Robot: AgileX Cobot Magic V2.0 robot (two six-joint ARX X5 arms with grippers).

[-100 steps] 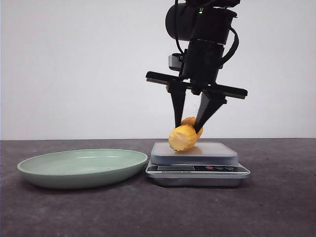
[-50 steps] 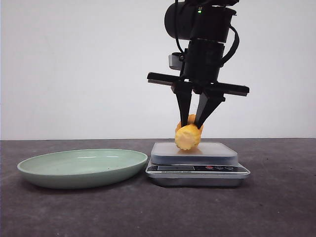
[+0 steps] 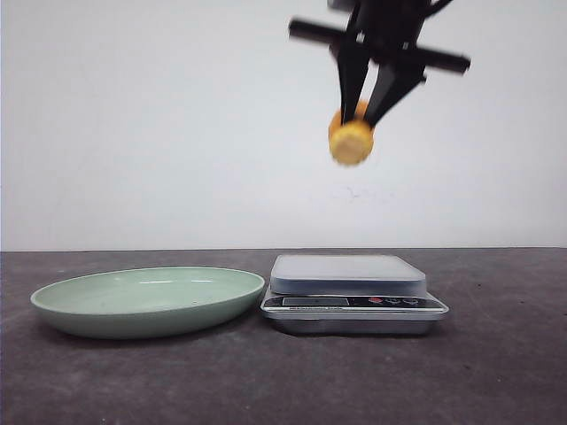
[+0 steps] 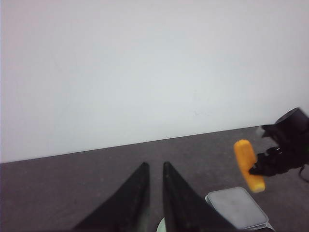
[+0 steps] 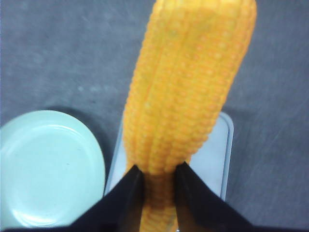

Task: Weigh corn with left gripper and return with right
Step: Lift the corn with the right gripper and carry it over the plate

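The yellow-orange corn (image 3: 352, 142) hangs high over the silver scale (image 3: 354, 304), well clear of its platform. My right gripper (image 3: 361, 119) is shut on it, fingers pointing down. In the right wrist view the corn (image 5: 188, 96) is pinched between the two black fingers of that gripper (image 5: 155, 169), above the scale (image 5: 215, 164) and beside the green plate (image 5: 48, 169). The left wrist view shows the corn (image 4: 248, 164) from the side, above the scale (image 4: 236, 208). My left gripper (image 4: 155, 166) is off to the left, fingers nearly together with nothing between them. It does not appear in the front view.
The pale green plate (image 3: 146, 301) lies on the dark table just left of the scale, almost touching it. A white wall stands behind the table.
The right gripper's fingers closed on the corn lying on the scale, then carried it straight up, high above the platform.
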